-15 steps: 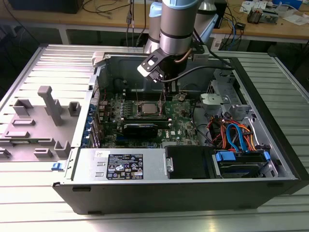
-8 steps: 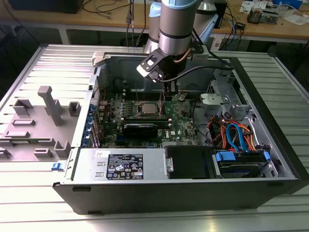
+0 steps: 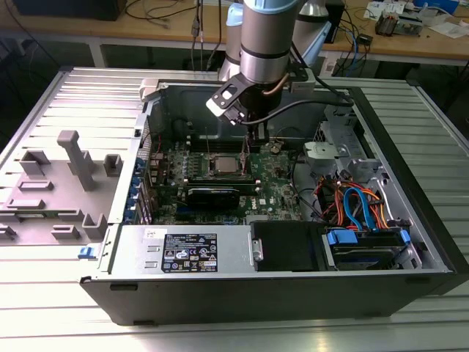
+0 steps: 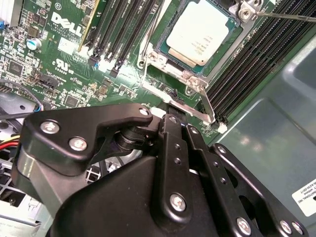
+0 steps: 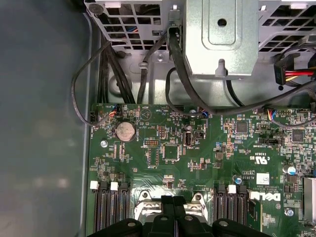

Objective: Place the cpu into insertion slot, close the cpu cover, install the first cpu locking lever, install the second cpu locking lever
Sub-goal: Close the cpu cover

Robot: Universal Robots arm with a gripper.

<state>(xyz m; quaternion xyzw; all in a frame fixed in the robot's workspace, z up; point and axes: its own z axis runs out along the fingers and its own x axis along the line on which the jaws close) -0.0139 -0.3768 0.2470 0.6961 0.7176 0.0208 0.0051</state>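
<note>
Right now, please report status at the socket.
Gripper shut, just beside cpu. Cpu seated, cpu cover up. One locking lever sticking up.

Quick headcount, nothing fancy: one robot arm (image 3: 267, 37), one gripper (image 3: 253, 139) on the end of it, one open tower case (image 3: 278, 293), one green motherboard (image 5: 197, 148), one cpu (image 4: 197, 32), one round coin battery (image 5: 125, 131), one long black card (image 3: 212, 196), one labelled power supply (image 3: 183, 249), and one grey plastic holder (image 3: 66, 183). That's all I could count for sure.
</note>
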